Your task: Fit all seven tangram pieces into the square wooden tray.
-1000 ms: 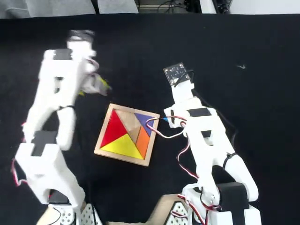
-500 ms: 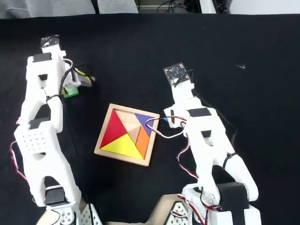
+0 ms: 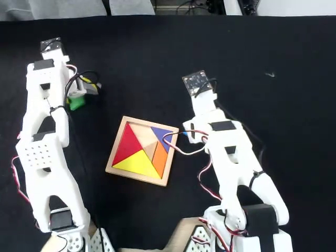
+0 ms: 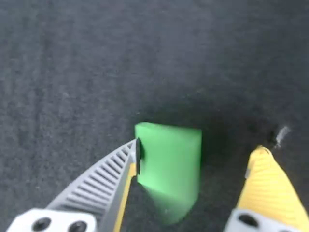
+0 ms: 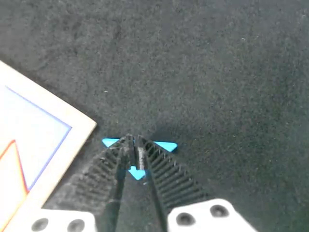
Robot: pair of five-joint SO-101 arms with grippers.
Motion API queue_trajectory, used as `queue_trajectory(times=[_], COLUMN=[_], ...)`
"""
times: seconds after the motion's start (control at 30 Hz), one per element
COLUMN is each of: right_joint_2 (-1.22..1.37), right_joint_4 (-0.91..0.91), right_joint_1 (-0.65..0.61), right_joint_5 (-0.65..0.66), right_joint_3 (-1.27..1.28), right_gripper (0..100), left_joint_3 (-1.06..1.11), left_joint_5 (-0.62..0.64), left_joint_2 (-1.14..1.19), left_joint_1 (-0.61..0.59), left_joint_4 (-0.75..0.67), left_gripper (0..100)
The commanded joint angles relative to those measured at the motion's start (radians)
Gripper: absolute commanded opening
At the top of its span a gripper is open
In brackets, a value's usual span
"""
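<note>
Left gripper point(image 4: 198, 149) stands spread around the smooth green wooden block point(image 4: 169, 164). Its grey ribbed finger point(image 4: 108, 171) touches one side of the block, while the yellow ribbed finger point(image 4: 268, 179) is apart from the other side. The block lies on the black felt-like table cover point(image 3: 294, 79), well apart from the square wooden tray point(image 3: 134, 175).

Right gripper point(image 5: 133, 142) has its black ribbed fingers pressed nearly together over a flat light-blue triangle point(image 5: 166, 145), just beside the tray's corner. Contact with the triangle cannot be confirmed.

Count inside the tray is five pieces:
- one red triangle point(image 3: 127, 144)
- one yellow triangle point(image 3: 137, 163)
- one orange piece point(image 3: 159, 158)
- one dark-blue triangle point(image 3: 161, 137)
- one small wood-coloured triangle

Bare wood shows between them.
</note>
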Motion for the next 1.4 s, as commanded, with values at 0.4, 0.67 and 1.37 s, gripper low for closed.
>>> queue_trajectory(times=[0.4,0.67,1.37], right_joint_2=[-0.002,-0.002,-0.010], right_joint_4=[-0.015,-0.015,-0.014], right_joint_1=[-0.017,-0.018,0.031], right_joint_5=[0.006,0.006,0.003], right_joint_3=[-0.025,-0.025,-0.031], right_gripper=[1.1,1.1,1.1], left_joint_3=[-0.317,-0.536,-0.071], left_joint_5=[0.008,0.006,-0.384], left_joint_2=[0.167,0.187,-0.304], left_joint_1=[-0.022,-0.022,0.440], left_joint_4=[0.140,0.351,0.505], left_gripper=[16,8,3])
